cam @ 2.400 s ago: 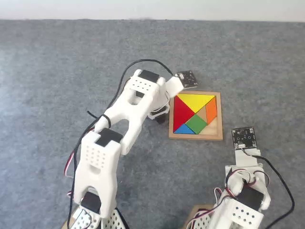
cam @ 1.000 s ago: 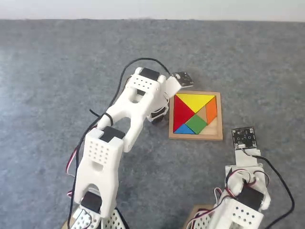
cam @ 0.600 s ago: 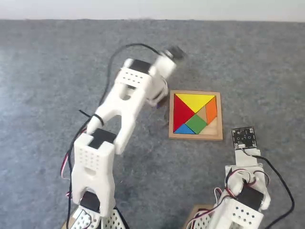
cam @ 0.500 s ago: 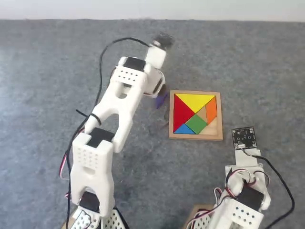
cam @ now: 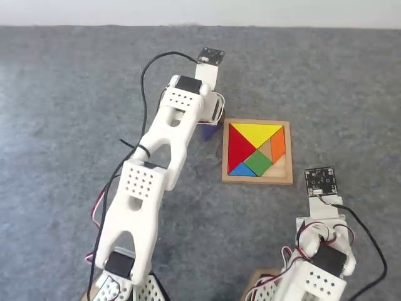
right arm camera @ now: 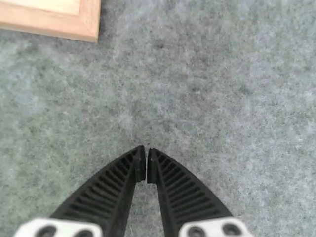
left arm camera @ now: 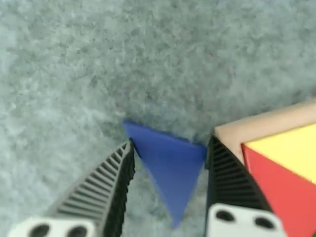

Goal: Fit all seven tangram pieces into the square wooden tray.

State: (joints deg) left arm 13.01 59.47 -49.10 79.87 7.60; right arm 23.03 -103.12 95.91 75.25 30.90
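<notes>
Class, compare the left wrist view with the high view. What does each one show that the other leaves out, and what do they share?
The left wrist view adds the left gripper, open, with its ribbed black fingers on either side of the loose blue triangle. The high view adds the green piece, orange piece and small blue piece in the tray, plus the left arm and right arm. Both show the loose blue triangle on the grey carpet beside the tray, with the yellow piece and red piece inside it.
</notes>
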